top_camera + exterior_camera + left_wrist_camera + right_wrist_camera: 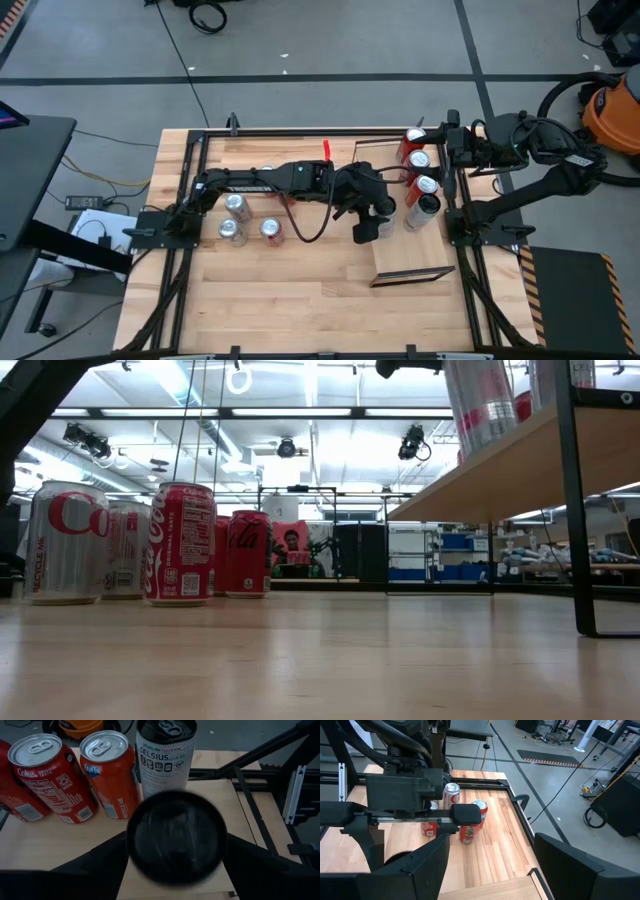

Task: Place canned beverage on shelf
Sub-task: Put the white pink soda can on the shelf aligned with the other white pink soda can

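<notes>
The canned beverage (175,835), a can with a dark top, stands between the fingers of my left gripper (372,222) at the left edge of the shelf (410,255). In the low view the can (480,405) stands on top of the raised shelf (500,480). Further along the shelf stand a Celsius can (165,755), a Fanta can (112,770) and a Coke can (45,775). My right gripper (492,850) waits open, drawn back at the table's right edge (458,138). My left gripper has the can's two opposite sides (135,837) between its two fingers, one on each side, near the can's top. The fingers come from the table's left, slanting down. The can is upright, and in the low view its base (490,445) is on the shelf's top.
Several cola cans (237,205) (180,545) stand on the plank tabletop at the left, under my left arm. Black metal rails (455,230) frame the table. A strip of bare shelf board lies toward the near edge.
</notes>
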Action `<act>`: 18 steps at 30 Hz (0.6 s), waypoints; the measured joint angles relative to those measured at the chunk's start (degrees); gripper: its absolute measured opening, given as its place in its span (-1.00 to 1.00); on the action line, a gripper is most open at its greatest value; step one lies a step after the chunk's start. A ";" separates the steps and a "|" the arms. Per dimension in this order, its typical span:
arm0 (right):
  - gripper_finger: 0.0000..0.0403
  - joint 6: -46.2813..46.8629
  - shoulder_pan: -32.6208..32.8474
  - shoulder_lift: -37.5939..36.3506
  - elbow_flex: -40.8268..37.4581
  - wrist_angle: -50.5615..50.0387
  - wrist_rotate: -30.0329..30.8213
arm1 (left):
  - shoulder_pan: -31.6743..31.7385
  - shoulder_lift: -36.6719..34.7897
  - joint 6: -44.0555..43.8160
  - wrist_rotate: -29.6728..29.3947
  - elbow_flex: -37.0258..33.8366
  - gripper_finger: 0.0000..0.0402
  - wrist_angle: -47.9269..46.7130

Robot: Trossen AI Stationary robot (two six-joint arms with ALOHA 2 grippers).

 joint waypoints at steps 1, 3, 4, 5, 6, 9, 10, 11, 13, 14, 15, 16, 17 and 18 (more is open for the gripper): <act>0.49 -0.02 0.00 0.00 0.00 0.00 0.00 | -0.02 0.00 0.23 0.00 0.00 0.56 0.02; 0.49 -0.07 0.00 0.00 0.00 0.00 0.00 | -0.14 0.00 0.69 0.00 0.00 0.56 0.10; 0.49 -0.11 0.00 0.00 0.00 0.00 0.00 | -0.22 0.00 0.79 0.00 -0.02 0.56 0.29; 0.49 -0.12 0.00 0.00 0.00 0.00 0.00 | -0.26 0.00 0.87 0.00 -0.02 0.57 0.48; 0.49 -0.13 0.00 0.00 0.00 0.00 0.00 | -0.28 0.00 0.93 0.00 -0.02 0.57 0.48; 0.49 -0.13 0.00 0.00 0.00 0.00 0.00 | -0.39 0.00 0.93 0.01 -0.02 0.57 0.46; 0.49 -0.13 0.00 0.00 0.00 0.00 0.00 | -0.52 0.00 0.91 0.00 -0.02 0.57 0.46; 0.49 -0.13 0.00 0.00 0.00 0.00 0.00 | -0.58 0.00 0.90 0.10 -0.02 0.57 0.44; 0.49 -0.13 0.00 0.00 0.00 0.00 0.00 | -0.72 0.00 0.89 0.81 -0.02 0.57 0.30; 0.49 -0.13 0.00 0.00 0.00 0.00 0.00 | -0.88 0.00 0.88 0.91 -0.02 0.57 0.11; 0.49 -0.13 0.00 0.00 0.00 0.00 0.00 | -1.01 0.00 0.96 0.90 -0.02 0.57 0.00; 0.49 -0.13 0.00 0.00 0.00 0.00 0.00 | -1.15 0.00 0.98 0.90 -0.02 0.57 -0.04; 0.49 -0.12 0.00 0.00 0.00 0.00 0.00 | -1.28 0.00 1.01 0.90 -0.02 0.57 -0.04; 0.49 -0.12 0.00 0.00 0.00 0.00 0.00 | -1.35 0.00 1.02 0.90 -0.02 0.57 -0.04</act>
